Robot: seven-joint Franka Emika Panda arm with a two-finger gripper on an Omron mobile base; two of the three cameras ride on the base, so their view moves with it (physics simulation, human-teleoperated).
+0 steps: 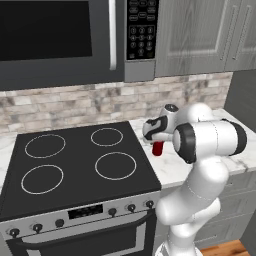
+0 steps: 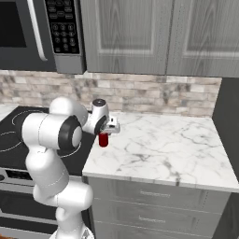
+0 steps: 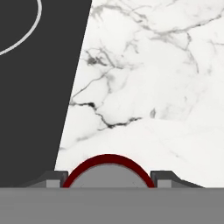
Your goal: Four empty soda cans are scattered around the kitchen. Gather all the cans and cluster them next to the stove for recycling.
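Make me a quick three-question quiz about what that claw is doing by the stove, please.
1. True or false: the red can stands on the marble counter, not on the stove.
2. What does the claw have between its two fingertips? A) a blue can B) the red can C) nothing
3. On which side of the stove, seen from the front, is the can?

Key: 1 true. 2 B. 3 its right side, close to the cooktop's edge.
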